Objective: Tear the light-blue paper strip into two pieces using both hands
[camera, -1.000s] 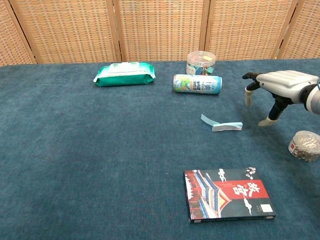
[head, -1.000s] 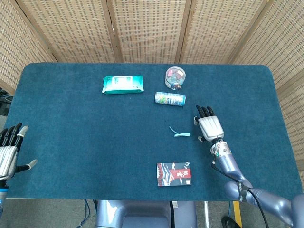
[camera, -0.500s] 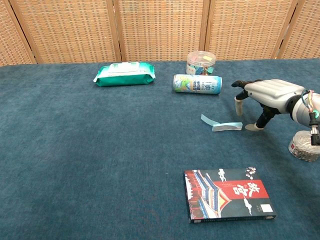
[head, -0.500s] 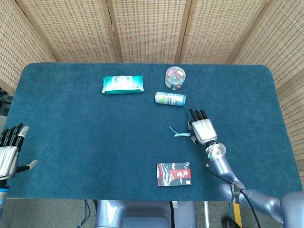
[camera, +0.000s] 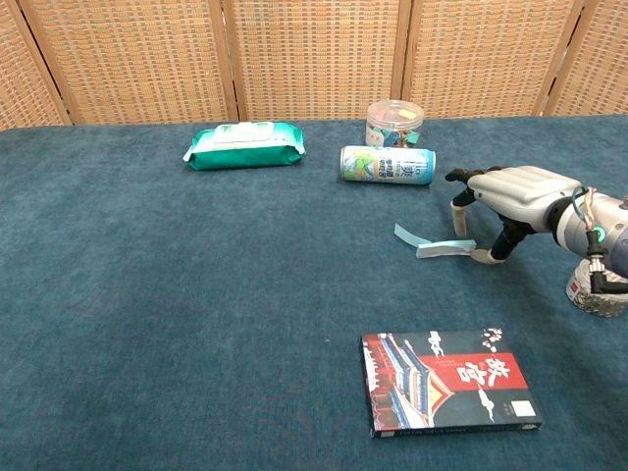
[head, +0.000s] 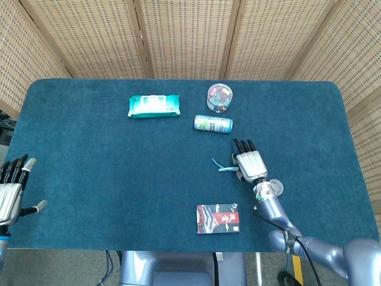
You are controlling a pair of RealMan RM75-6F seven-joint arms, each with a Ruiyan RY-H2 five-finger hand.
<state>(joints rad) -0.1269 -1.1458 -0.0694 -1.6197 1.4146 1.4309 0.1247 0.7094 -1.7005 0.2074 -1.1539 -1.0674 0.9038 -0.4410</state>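
Chest view: the light-blue paper strip (camera: 432,243) lay on the bench (camera: 196,294) right of centre, unheld. The right hand (camera: 505,196) was arched at its right end, fingers (camera: 459,208) spread, holding nothing. One end should be pinched firmly, leaving the other for the open left hand (head: 11,189) at lower left.

white characters on box (camera: 449,381), unreadable
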